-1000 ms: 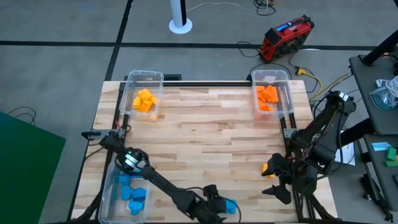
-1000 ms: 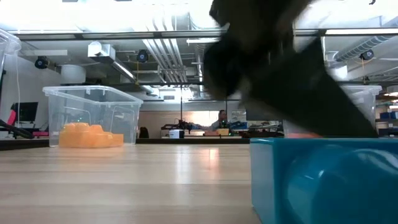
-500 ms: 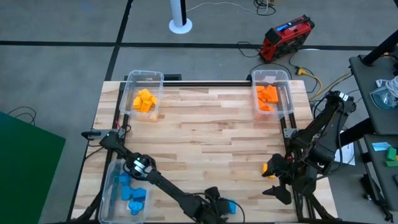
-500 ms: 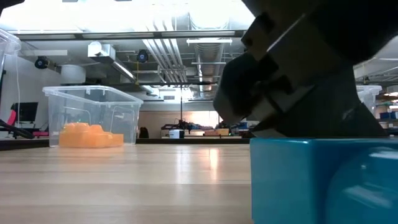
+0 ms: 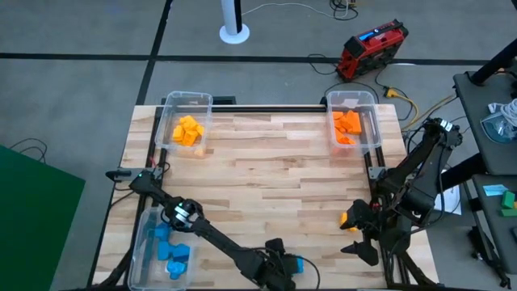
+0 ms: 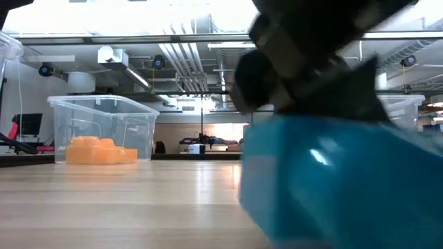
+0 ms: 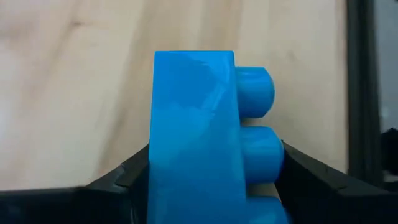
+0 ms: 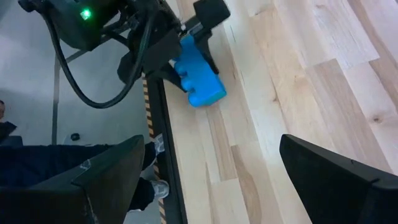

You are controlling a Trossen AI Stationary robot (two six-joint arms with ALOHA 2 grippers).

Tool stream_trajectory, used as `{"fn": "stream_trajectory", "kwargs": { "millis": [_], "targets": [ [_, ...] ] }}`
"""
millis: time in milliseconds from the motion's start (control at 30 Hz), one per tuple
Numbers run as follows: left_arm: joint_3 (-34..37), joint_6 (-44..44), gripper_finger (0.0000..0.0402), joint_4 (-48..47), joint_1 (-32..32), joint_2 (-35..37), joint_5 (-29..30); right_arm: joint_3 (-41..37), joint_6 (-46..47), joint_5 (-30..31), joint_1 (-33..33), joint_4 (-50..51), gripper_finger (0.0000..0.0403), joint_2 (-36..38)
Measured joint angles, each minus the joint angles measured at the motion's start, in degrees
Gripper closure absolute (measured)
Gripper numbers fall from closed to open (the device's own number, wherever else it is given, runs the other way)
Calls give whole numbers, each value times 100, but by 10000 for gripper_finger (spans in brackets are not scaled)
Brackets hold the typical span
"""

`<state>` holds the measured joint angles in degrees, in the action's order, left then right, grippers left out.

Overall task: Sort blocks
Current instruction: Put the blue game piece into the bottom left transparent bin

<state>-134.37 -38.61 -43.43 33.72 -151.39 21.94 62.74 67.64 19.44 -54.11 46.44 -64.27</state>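
Left gripper [image 5: 289, 267]: low over the near edge of the pale wooden plank surface [image 5: 266, 178], a little right of its middle; jaws pinching a blue studded plastic block [image 7: 199, 137].
Blue studded block: between the left jaws, one dark finger pressed on each side; its three round studs point sideways in the left wrist view. In the right wrist view the block [image 8: 198, 74] sits at the tip of the left arm, close to the surface's edge. In the low view it fills the right foreground and looks tilted; whether it touches the wood I cannot tell.
Right gripper [image 5: 361, 236]: over the near right part of the surface, beside the frame, well apart from the blue block; jaws spread wide, with nothing between the fingers [image 8: 336, 180] in its wrist view.
Orange patch: a small orange spot [image 5: 346, 218] shows by the right arm's wrist; what it is I cannot tell.
Near-left clear plastic bin [image 5: 145, 234]: at the left near corner, holding several blue blocks [image 5: 171, 250]; the left arm's link crosses beside it.
Far-left clear plastic bin [image 5: 202, 101]: at the far left of the surface, with a heap of yellow-orange blocks [image 5: 187, 130] inside.
Far-right clear plastic bin [image 5: 373, 121]: at the far right corner, with deeper orange blocks [image 5: 348, 125] inside.
Floor beyond: a red and black power unit [image 5: 371, 48] and a white round-footed post [image 5: 233, 24] stand past the far edge.
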Motion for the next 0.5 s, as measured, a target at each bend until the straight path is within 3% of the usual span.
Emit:
{"fn": "stream_trajectory", "kwargs": {
  "millis": [233, 500],
  "targets": [
    [-30, -150, 170, -984, -49, 707, 266, 0, -182, 4, 4, 0, 37, 7],
    [-30, -1788, 170, -2573, -7, 1878, 733, 0, -537, 141, 242, -8, 37, 9]
  ]
}}
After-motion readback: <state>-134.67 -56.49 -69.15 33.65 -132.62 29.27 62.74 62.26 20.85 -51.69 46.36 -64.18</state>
